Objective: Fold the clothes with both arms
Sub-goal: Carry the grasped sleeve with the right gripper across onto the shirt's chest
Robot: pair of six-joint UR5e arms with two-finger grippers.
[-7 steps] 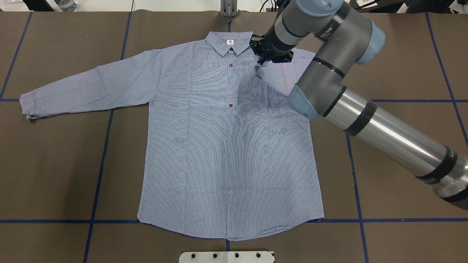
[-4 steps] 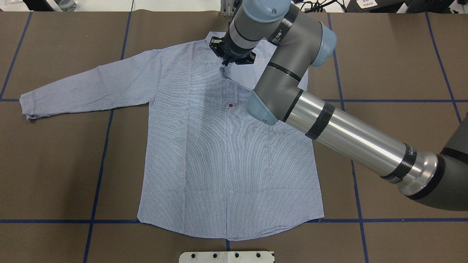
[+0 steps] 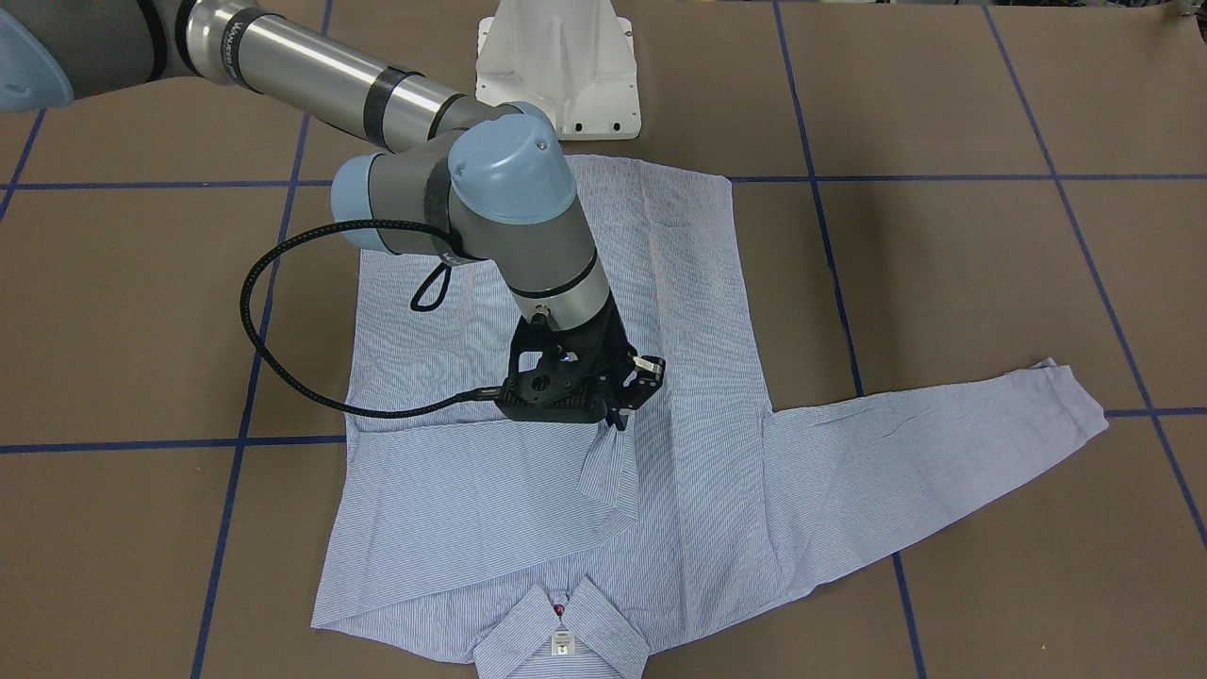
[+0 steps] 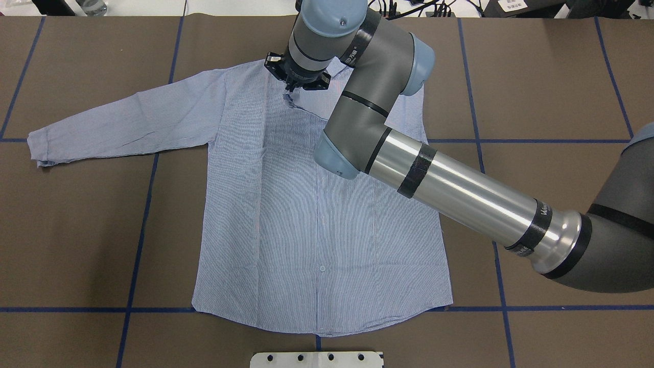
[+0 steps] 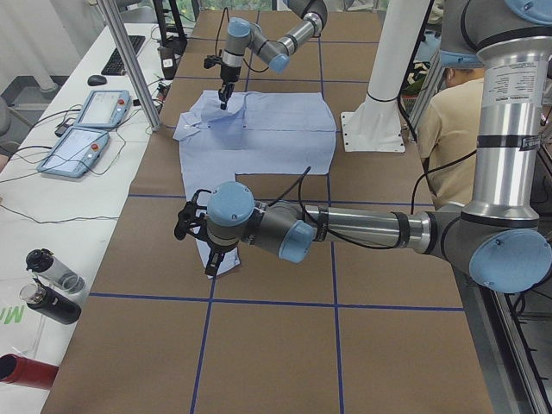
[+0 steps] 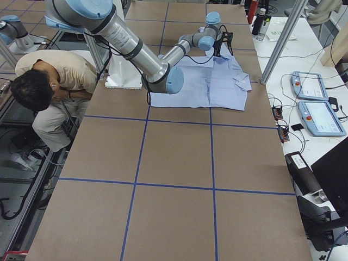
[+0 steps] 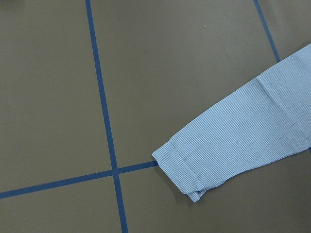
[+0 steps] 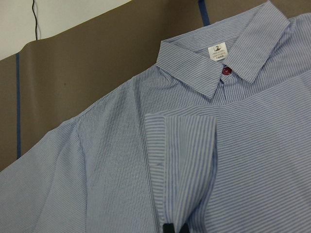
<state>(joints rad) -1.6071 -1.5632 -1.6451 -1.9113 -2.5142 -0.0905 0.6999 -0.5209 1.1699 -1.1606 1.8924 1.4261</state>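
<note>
The pinstriped shirt (image 4: 306,230) lies flat, front up, on the brown table. My right gripper (image 4: 292,88) is shut on the right sleeve's cuff (image 3: 608,462) and holds it just above the chest, so the sleeve lies folded across the shirt. The right wrist view shows the pinched cuff (image 8: 182,160), the collar and the white label (image 8: 217,50). The collar (image 3: 561,627) is hidden under the arm in the overhead view. The left sleeve (image 4: 122,120) stretches out flat. My left gripper (image 5: 210,266) hovers over its cuff (image 7: 182,167); I cannot tell whether it is open or shut.
The white pedestal base (image 3: 556,66) stands at the shirt's hem side. Blue tape lines (image 4: 138,240) grid the table. An operator (image 6: 49,92) bends beside the table. Control tablets (image 5: 86,121) and bottles (image 5: 52,285) sit on the side bench.
My right gripper has carried the sleeve cuff leftward, from right of the collar to left of it. The sleeve now folds further across the chest and the arm covers the collar.
</note>
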